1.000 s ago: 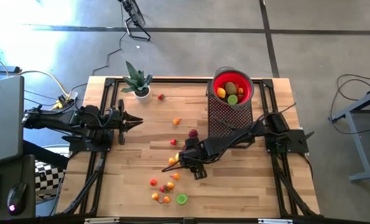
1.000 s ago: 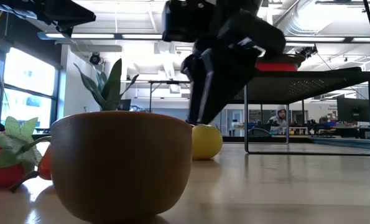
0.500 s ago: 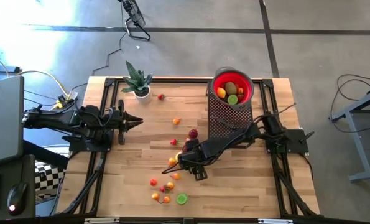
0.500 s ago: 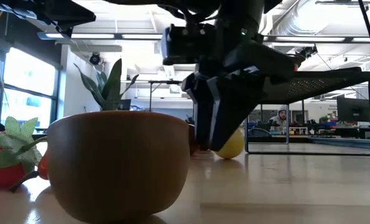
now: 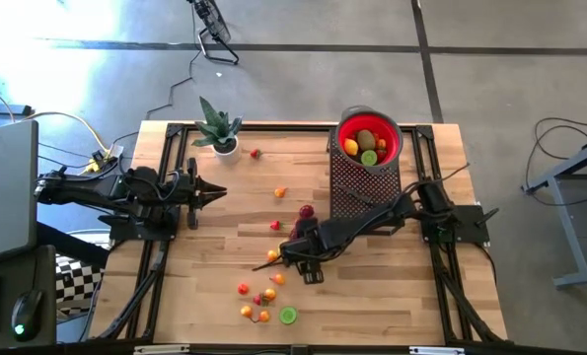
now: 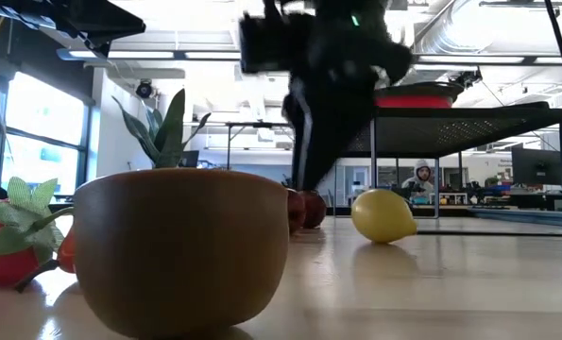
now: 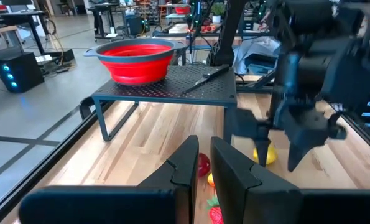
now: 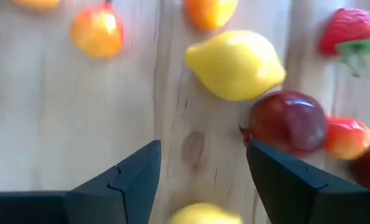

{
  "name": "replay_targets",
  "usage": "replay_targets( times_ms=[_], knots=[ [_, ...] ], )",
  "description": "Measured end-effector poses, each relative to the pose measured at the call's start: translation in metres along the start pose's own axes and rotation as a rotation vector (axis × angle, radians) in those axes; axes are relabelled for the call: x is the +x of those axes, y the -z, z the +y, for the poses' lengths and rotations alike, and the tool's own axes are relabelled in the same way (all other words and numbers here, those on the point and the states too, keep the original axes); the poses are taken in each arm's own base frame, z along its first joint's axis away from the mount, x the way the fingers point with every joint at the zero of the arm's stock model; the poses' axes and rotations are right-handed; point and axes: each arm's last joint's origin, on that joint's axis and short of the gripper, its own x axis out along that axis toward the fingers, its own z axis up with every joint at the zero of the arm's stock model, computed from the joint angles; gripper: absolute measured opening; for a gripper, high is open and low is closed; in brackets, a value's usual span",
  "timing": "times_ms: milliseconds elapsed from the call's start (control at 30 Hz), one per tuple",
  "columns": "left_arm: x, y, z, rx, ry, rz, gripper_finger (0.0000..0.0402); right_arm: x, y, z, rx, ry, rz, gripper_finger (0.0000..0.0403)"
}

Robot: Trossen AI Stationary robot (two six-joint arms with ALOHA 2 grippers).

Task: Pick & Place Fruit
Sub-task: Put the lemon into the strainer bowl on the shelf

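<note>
Small toy fruits lie scattered on the wooden table [image 5: 372, 286]: a cluster [image 5: 258, 301] near the near edge, single ones [image 5: 279, 192] farther up, and some in the red bowl [image 5: 370, 138]. My right gripper [image 5: 291, 253] hangs open just above the table among them. In the right wrist view a yellow lemon [image 8: 234, 64] and a dark red fruit [image 8: 286, 122] lie ahead of its fingers, and another yellow fruit [image 8: 200, 214] shows low between them. The lemon [image 6: 383, 215] rests on the table beside the gripper [image 6: 309, 175]. My left gripper [image 5: 214, 192] waits shut at the table's left side.
The red bowl [image 7: 138, 59] stands on a black perforated stand [image 5: 364, 182] at the far right, with a knife [image 7: 203, 78] lying on that stand. A green potted plant [image 5: 217, 128] sits at the far left. A large orange-brown fruit [image 6: 181, 250] fills the low view's foreground.
My right gripper dipped to the table and rose again, staying open. The yellow lemon, first behind its fingers in the low view, has rolled out to the side and lies clear of them. The left arm kept still.
</note>
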Motion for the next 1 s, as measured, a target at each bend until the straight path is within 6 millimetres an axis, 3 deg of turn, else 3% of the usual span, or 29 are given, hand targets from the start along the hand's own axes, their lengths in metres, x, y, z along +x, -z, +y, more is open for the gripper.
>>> replay_targets(
  times_ms=[233, 600, 767, 1000],
  knots=[
    [0.000, 0.000, 0.000, 0.000, 0.000, 0.000, 0.0037, -0.041, -0.012, -0.002, 0.327, 0.008, 0.051, 0.0231],
    [0.000, 0.003, 0.000, 0.006, 0.000, 0.025, 0.0037, -0.044, 0.000, -0.003, 0.568, 0.057, 0.183, 0.0231],
    [0.000, 0.003, 0.000, 0.004, 0.000, 0.033, 0.0037, -0.047, 0.011, 0.006, 0.533, 0.088, 0.266, 0.0231],
    [0.000, 0.003, 0.000, 0.003, 0.000, 0.033, 0.0037, -0.053, 0.024, 0.022, 0.422, 0.284, 0.252, 0.0231]
  ],
)
